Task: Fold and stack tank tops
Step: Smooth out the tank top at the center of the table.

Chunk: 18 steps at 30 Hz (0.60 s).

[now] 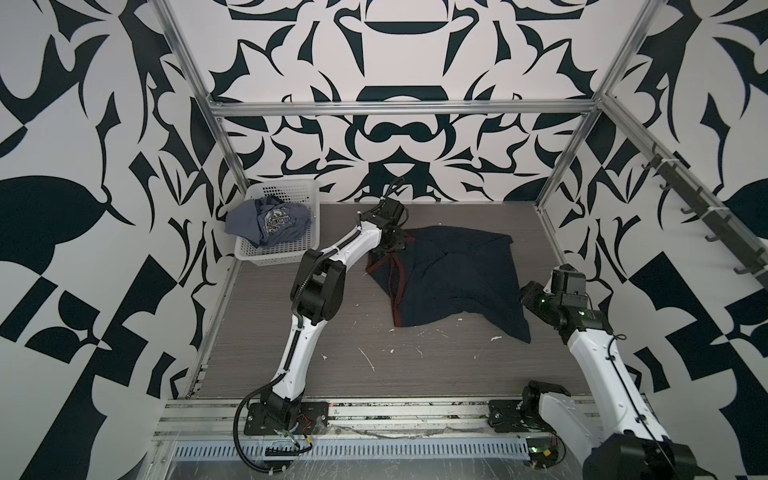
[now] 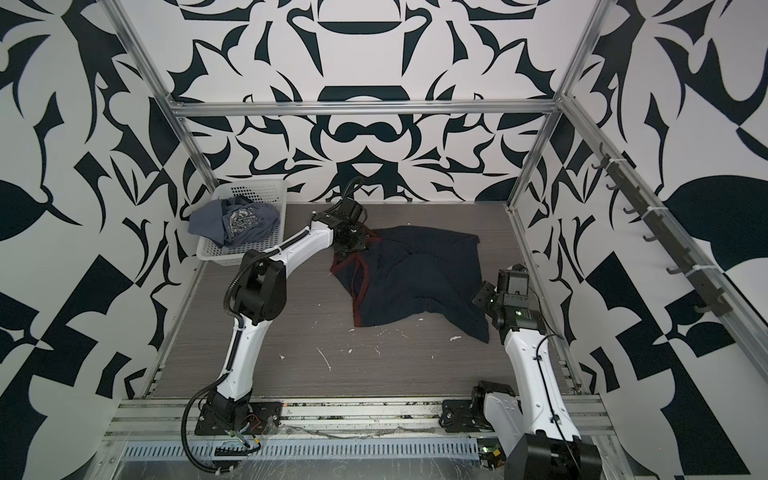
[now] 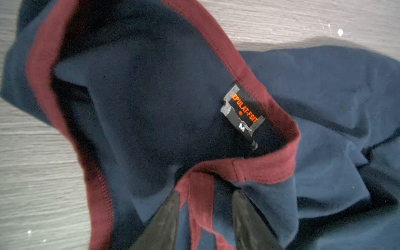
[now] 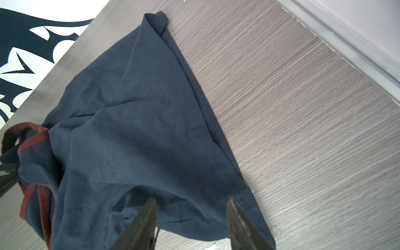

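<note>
The dark navy tank top (image 1: 449,278) (image 2: 415,282) with maroon trim lies crumpled and partly spread in the middle of the table. My left gripper (image 1: 388,245) (image 3: 206,201) is down on its far left corner. Its jaws stand apart around a maroon strap (image 3: 201,190), just below the neck label (image 3: 242,110). My right gripper (image 1: 525,293) (image 4: 191,203) hovers open over the top's near right corner, holding nothing. The slate grey-blue tank top (image 1: 270,224) (image 2: 237,224) with a white graphic lies bunched in the basket.
A white perforated basket (image 1: 270,255) stands at the table's far left corner. The grey wood-grain table (image 1: 332,332) has white scuffs near its front. A rail of dark hooks (image 1: 706,220) runs along the right wall. Metal frame posts (image 1: 232,166) stand at the far corners.
</note>
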{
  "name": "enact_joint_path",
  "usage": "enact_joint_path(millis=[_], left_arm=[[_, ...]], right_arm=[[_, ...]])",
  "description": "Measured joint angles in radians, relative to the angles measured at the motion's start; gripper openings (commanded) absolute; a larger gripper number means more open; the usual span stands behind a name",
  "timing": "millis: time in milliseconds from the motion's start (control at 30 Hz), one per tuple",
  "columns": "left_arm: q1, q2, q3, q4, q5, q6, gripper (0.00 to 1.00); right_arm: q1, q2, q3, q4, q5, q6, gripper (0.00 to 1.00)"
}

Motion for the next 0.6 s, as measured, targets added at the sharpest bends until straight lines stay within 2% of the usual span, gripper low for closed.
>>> enact_joint_path(millis=[167, 267, 400, 600], left_arm=[[0.000, 0.000, 0.000, 0.000, 0.007, 0.000, 0.35], [0.000, 0.002, 0.000, 0.000, 0.008, 0.001, 0.42], [-0.002, 0.023, 0.012, 0.000, 0.007, -0.002, 0.43], [-0.002, 0.071, 0.034, -0.013, 0.006, -0.004, 0.32]], right_arm=[[0.000, -0.001, 0.000, -0.001, 0.000, 0.000, 0.57], [0.000, -0.001, 0.000, -0.002, 0.000, -0.001, 0.57], [0.000, -0.013, 0.000, -0.004, 0.000, -0.001, 0.57], [0.000, -0.028, 0.000, -0.009, 0.000, -0.004, 0.57]])
